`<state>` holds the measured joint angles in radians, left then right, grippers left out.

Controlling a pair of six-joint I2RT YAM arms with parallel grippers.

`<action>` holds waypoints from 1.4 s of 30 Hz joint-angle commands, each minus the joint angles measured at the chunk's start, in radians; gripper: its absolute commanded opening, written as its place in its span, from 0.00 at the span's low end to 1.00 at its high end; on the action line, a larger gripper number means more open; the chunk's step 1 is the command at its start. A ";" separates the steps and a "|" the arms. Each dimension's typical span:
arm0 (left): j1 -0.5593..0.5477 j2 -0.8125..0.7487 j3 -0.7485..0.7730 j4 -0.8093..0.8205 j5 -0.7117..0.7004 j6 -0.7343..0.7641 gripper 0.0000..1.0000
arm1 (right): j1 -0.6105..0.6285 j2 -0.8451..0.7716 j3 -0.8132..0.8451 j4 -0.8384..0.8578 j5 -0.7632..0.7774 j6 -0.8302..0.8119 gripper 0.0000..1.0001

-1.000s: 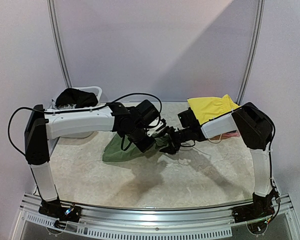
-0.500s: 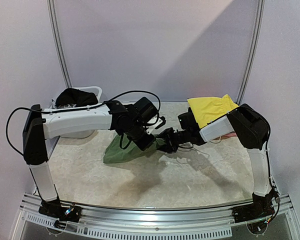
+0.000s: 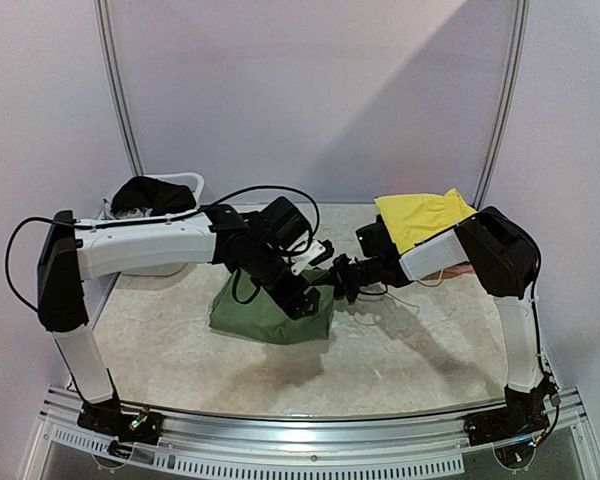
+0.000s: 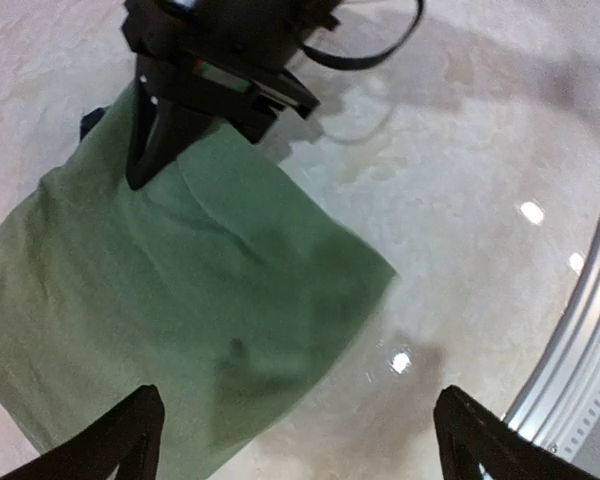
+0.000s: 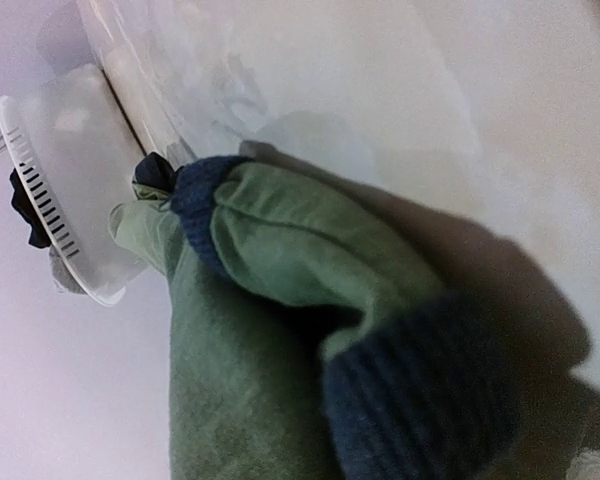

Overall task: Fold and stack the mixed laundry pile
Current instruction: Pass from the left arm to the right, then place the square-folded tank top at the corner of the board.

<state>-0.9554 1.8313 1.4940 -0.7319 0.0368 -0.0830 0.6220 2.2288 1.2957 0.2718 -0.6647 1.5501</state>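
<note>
Since a second ago, the olive-green T-shirt [image 3: 270, 315] has dropped from a hanging triangle to a flat folded slab on mid-table [image 3: 410, 350]. Soft, light, limp; probably best taken at a doubled edge or the navy trim [image 5: 420, 400]. Left gripper [image 4: 298, 400]: spread wide above it. Right gripper [image 4: 145, 160]: at the far edge, nearly closed on the cloth. Yellow garment [image 3: 420, 215]: far right, well apart.

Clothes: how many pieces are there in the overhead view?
5: an olive-green T-shirt mid-table, a yellow garment and a pink-red one under it at the back right, a black and a grey piece in the white tub at the back left. Others may be hidden from view.
</note>
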 commanded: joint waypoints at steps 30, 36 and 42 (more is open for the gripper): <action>0.061 -0.321 -0.239 0.033 -0.007 -0.141 1.00 | -0.078 -0.048 0.650 -1.347 0.456 -1.175 0.08; 0.065 -0.329 -0.231 0.023 -0.034 -0.145 1.00 | -0.088 -0.077 0.729 -1.460 0.592 -1.298 0.04; 0.067 -0.307 -0.201 0.002 -0.034 -0.131 1.00 | -0.103 -0.085 0.811 -1.531 0.707 -1.362 0.00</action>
<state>-0.9009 1.5295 1.2705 -0.7193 0.0135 -0.2169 0.5323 2.1933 2.0441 -1.1786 -0.0795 0.2657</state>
